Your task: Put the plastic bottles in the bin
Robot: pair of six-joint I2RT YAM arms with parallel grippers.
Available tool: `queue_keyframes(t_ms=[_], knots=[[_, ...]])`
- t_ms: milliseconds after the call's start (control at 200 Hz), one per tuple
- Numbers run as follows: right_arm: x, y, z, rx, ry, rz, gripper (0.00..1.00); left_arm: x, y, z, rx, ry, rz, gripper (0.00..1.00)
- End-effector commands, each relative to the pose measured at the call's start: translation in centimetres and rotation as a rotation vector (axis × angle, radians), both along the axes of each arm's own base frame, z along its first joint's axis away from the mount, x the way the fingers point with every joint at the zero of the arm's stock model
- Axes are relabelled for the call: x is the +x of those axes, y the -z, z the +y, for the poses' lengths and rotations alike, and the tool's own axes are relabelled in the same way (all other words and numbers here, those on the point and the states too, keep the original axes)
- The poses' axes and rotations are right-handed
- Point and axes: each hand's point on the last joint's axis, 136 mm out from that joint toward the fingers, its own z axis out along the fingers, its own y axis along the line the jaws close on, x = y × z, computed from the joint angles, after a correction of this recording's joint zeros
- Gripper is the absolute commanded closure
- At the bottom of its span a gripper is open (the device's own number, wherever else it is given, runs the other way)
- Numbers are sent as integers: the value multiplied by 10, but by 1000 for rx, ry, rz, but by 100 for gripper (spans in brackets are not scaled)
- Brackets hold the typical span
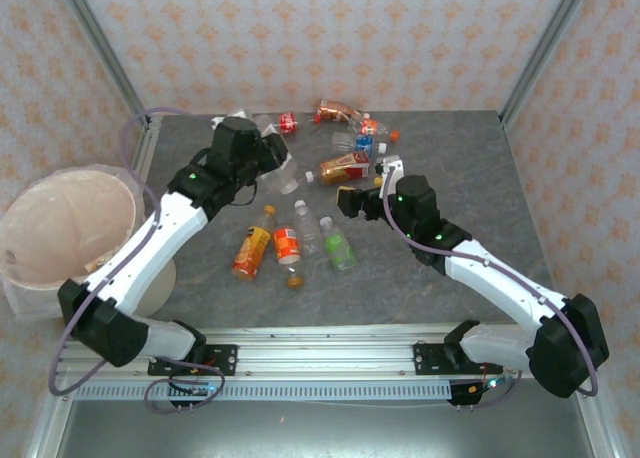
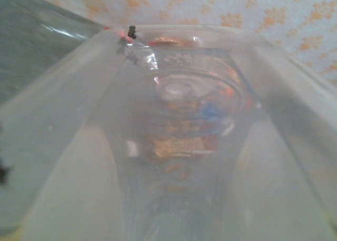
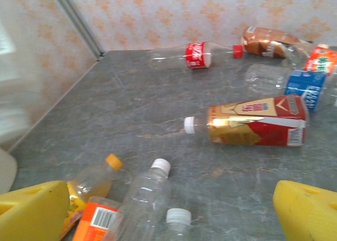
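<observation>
L fingers (image 2: 52, 183) pinch clear bottle (image 2: 184, 125) (all blur, label unreadable) toward tabletop (image 1: 460, 178) far-left corner. R fingers (image 3: 31, 212) spread, bases cut off. Bin (image 1: 95, 213) partly behind L arm (image 1: 150, 248).

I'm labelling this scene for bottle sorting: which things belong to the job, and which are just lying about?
Job: bin, clear bottle in the left pincer, red-and-gold bottle, orange bottle, green bottle, blue-label bottle.
Just there: table, metal frame, patterned wall.
</observation>
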Motion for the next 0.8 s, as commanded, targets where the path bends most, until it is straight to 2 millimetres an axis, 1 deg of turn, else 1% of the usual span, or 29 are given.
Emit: queue_keyframes(t_ms=[0,55,115,120,140,225,390,470,666,726,796], knots=[[10,7,-15,-38,109,2,1,-28,-29,45,152,-101,-31,50],[14,8,-19,-40,141,6,1,-41,-39,60,192,-135,-42,50],[17,4,-23,-33,171,0,1,-57,-51,79,240,-181,-59,50],[18,8,-22,-40,172,8,1,-58,-53,80,243,-185,-61,50],[20,11,-22,-46,179,17,1,-63,-57,87,258,-202,-67,50],[24,11,-22,-44,201,23,1,-85,-76,111,338,-246,-96,50],[31,14,-20,-30,221,42,1,-123,-100,160,486,-387,-91,50],[34,15,-18,-19,228,53,1,-137,-109,180,556,-447,-91,50],[39,15,-15,-16,230,66,1,-167,-117,234,686,-631,-11,50],[39,15,-14,-17,230,67,1,-177,-117,252,722,-701,34,50],[40,16,-15,-20,233,68,1,-189,-111,272,740,-779,102,50]])
